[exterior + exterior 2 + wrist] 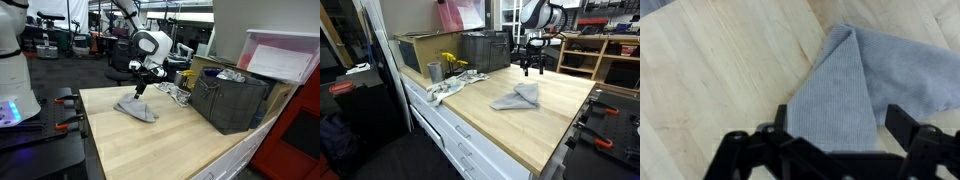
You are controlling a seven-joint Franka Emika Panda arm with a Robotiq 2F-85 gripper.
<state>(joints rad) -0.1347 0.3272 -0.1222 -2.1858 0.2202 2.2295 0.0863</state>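
Grey cloth point(855, 85) lies crumpled on the wooden table point(710, 60), one fold running straight below the fingers point(904, 122), which are spread wide and hold nothing. The gripper point(140, 88) hangs well above it; it does not touch. Farther out stand a dark crate point(232, 100) and a metal cup point(434, 71). My worry: closing once lowered might pinch only a thin fold, which could slip out.

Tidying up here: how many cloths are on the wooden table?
2. The grey folded cloth lies mid-table by the open tool; a pale crumpled rag sits beside the metal cup. Others may hide in the dark crates.
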